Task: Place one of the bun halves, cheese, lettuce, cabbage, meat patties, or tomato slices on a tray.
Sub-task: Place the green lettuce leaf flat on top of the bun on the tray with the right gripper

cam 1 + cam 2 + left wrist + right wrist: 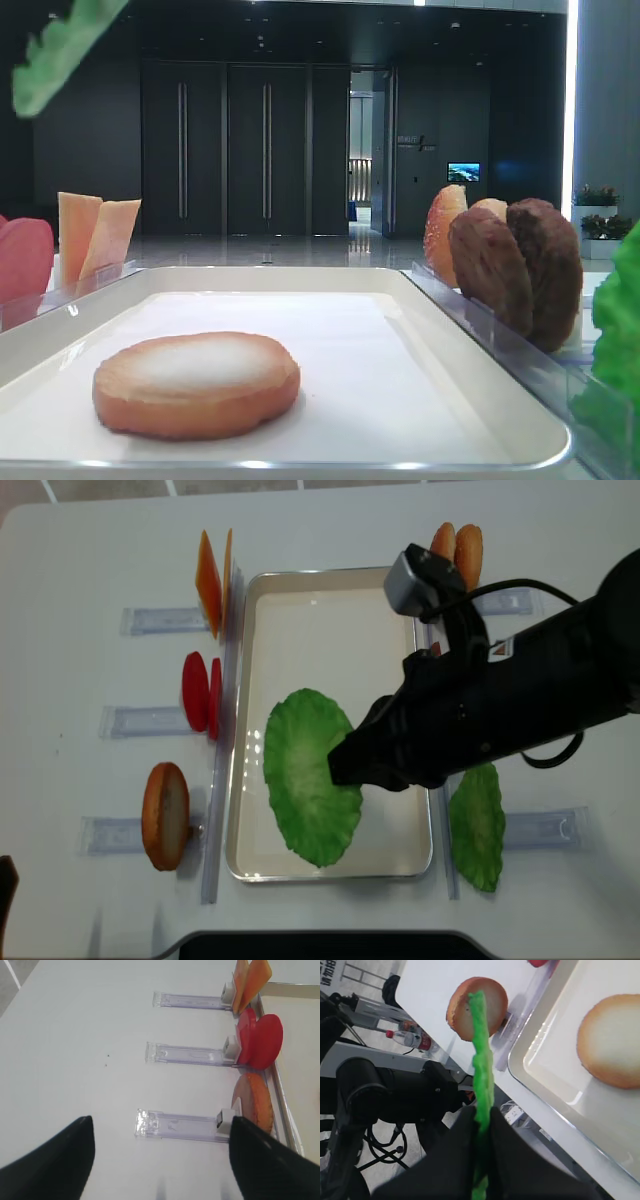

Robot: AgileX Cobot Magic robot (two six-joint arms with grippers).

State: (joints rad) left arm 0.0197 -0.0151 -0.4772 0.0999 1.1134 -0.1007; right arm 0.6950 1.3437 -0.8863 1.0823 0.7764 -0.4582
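My right gripper (345,765) is shut on a ruffled green lettuce (310,775) leaf and holds it above the white tray (330,575). In the right wrist view the lettuce (482,1060) stands edge-on between the black fingers (460,1130). One bun half (195,385) lies flat on the tray liner, under the leaf. My left gripper (160,1160) is open over bare table, left of the tray, with nothing between its fingers. Beside it a bun half (252,1105), tomato slices (260,1040) and cheese (250,980) stand in holders. Cabbage is out of view.
Clear plastic holders (140,620) line both long sides of the tray. On the right stand meat patties (520,265), two more bun halves (455,545) and a second lettuce leaf (476,825). The right arm (520,700) spans the tray's right side.
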